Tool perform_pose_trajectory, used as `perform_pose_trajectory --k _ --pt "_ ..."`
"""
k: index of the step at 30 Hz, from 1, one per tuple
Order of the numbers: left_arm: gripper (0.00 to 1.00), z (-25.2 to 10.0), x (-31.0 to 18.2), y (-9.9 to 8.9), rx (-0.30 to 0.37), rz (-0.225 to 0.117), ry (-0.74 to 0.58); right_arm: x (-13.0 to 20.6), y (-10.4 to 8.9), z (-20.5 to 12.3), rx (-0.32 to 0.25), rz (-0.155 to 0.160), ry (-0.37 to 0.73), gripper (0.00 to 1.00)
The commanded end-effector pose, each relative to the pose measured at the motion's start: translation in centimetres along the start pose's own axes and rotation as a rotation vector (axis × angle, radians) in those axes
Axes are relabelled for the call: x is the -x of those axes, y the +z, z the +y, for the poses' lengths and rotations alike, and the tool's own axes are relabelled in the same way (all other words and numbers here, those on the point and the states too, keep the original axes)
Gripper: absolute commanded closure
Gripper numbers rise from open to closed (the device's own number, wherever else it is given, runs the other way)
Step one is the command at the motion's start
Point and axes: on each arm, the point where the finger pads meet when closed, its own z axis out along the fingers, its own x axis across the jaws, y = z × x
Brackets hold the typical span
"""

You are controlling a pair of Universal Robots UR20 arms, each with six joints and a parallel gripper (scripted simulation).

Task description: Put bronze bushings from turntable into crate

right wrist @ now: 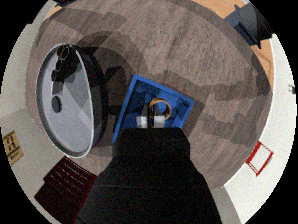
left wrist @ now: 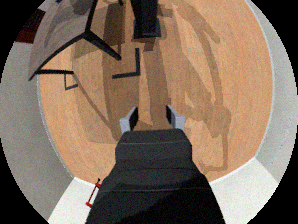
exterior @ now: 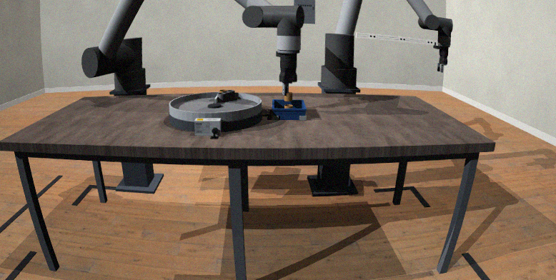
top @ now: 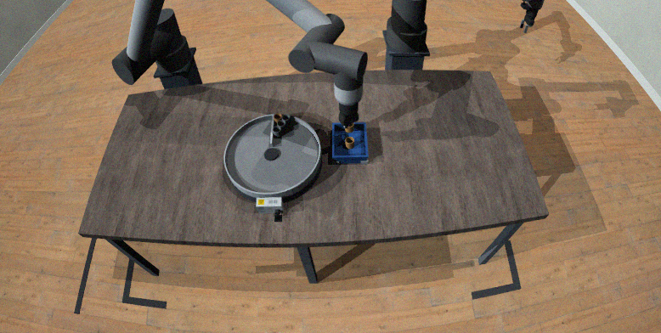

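Observation:
My right gripper [top: 346,126] [exterior: 285,93] [right wrist: 151,110] is shut on the wall of a bronze bushing [top: 349,128] [exterior: 288,97] [right wrist: 168,107], low over the rear part of the blue crate [top: 350,159] [exterior: 289,114] [right wrist: 165,90]. Another bronze bushing [top: 349,143] [exterior: 288,106] stands in the crate. The crate looks level. On the turntable [top: 258,176] [exterior: 190,114] [right wrist: 75,132], a bronze bushing [top: 278,117] [right wrist: 61,51] stands in a cluster with several dark steel bushings [top: 276,130] [right wrist: 55,76]. My left gripper [top: 523,26] [exterior: 440,68] [left wrist: 152,111] is open and empty, far from the table.
A thin upright bar [top: 271,132] stands beside the bushing cluster on the turntable, near its round hub [top: 271,154] [right wrist: 56,104]. A grey control box [top: 268,205] [exterior: 207,126] sits at the turntable's front. The turntable's raised rim is just left of the crate in the top and exterior views.

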Motion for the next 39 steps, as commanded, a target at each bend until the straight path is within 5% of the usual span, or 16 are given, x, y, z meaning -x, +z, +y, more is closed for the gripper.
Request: perform_pose_trajectory --k 1,39 --pt "0.0 0.05 0.01 -0.06 0.001 0.0 0.0 -0.03 -0.09 0.04 0.001 0.001 0.0 1.0" --pt "0.0 0.05 0.01 -0.06 0.001 0.0 0.0 -0.03 0.66 0.04 0.001 0.001 0.0 1.0"
